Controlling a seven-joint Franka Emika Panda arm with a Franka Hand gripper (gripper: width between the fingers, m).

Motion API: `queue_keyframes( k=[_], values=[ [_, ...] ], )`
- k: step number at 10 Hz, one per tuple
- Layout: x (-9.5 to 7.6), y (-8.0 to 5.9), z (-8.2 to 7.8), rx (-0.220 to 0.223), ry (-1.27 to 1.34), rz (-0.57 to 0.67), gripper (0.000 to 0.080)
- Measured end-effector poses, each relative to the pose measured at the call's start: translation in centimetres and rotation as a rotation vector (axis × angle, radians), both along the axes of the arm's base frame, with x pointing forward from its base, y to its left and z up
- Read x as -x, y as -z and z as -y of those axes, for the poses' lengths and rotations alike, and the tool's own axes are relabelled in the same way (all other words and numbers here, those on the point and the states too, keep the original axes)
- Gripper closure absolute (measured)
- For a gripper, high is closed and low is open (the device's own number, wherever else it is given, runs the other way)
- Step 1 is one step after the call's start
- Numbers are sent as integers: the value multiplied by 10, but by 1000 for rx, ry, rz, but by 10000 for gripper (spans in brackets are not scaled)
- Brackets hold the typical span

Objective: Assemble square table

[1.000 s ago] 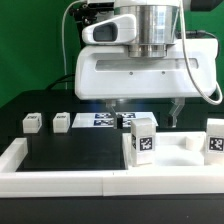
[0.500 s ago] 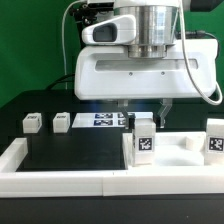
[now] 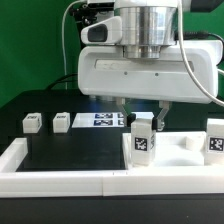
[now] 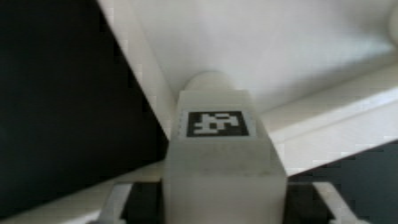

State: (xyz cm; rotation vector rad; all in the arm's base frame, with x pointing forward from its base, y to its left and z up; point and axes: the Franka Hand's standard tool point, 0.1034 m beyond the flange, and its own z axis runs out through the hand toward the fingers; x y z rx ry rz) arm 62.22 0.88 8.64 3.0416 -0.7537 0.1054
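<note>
Tagged white leg (image 3: 143, 142) stands upright — clasped by the pincer (image 3: 143, 120).

Blk table (image 3: 60, 150): border wall (image 3: 60, 182), marker board (image 3: 103, 121), 2 leg blocks (image 3: 32, 122) ext. left.

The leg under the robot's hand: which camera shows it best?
The wrist view. The leg fills the middle of the picture, its tag facing the camera, between the fingers of the gripper. The exterior view shows the leg small and upright, with the gripper closed around its top.
</note>
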Motion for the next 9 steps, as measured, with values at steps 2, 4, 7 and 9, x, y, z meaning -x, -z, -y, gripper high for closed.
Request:
queue_keyframes(
  k=[2, 4, 7, 9],
  values=[
    [0, 1, 1, -16, 206, 1, 509],
    [1, 2, 0, -28, 468, 5, 509],
    [1, 2, 1, -44, 749, 10, 509],
    [1, 2, 1, -52, 854, 7, 509]
  ],
)
